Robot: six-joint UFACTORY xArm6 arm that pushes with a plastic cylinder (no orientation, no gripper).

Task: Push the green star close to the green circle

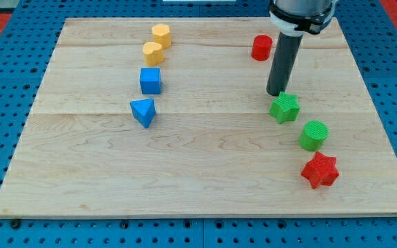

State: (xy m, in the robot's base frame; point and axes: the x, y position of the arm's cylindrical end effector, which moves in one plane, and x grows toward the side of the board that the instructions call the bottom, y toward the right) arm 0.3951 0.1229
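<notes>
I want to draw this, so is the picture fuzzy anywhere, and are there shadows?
In the camera view, everything looks sharp: the green star, green circle and my tip, just above the star at the view's top. Lighting is even, with only small soft shadows beside the blocks and no strong glare on the wooden board.

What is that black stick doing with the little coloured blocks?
That stick is my pushing rod. My tip sits right behind the green star, on its upper-left side, ready to push it toward the green circle, just down and to the view's right. They are near each other but not touching.
</notes>
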